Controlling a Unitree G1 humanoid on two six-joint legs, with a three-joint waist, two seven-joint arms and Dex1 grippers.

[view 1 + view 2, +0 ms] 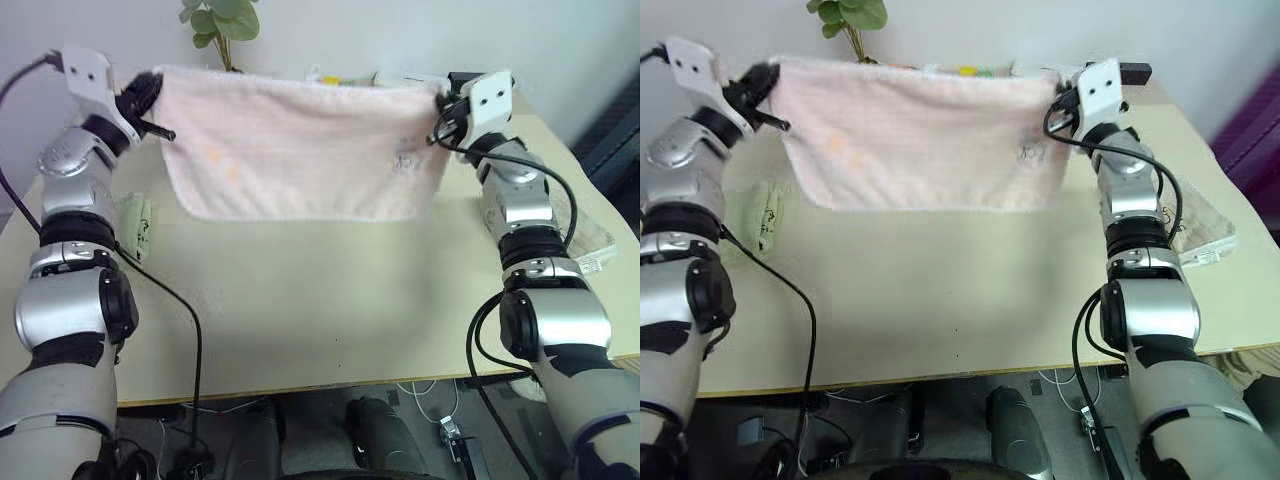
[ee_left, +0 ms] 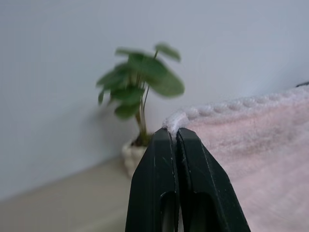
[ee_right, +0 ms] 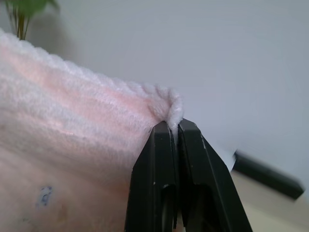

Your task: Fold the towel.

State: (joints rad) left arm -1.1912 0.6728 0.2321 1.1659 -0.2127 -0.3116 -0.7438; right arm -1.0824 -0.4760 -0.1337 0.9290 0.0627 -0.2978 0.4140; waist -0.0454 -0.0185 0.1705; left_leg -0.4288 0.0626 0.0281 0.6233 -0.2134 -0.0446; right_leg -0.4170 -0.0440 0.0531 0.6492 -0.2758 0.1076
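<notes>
The pale pink towel (image 1: 300,145) hangs spread out above the far half of the table, held up by its two top corners. My left gripper (image 1: 152,88) is shut on the left corner; the left wrist view shows its black fingers (image 2: 159,169) pinching the white scalloped edge. My right gripper (image 1: 447,100) is shut on the right corner, where the right wrist view shows its fingers (image 3: 161,164) clamped on the curled edge. A dark scribbled marking (image 1: 405,160) sits near the towel's right side. The lower hem hangs just above the beige table (image 1: 320,310).
A light green folded towel (image 1: 138,225) lies at the table's left edge beside my left arm. A beige folded towel (image 1: 1205,228) lies at the right edge by my right arm. A potted plant (image 1: 220,25) stands behind the towel against the wall.
</notes>
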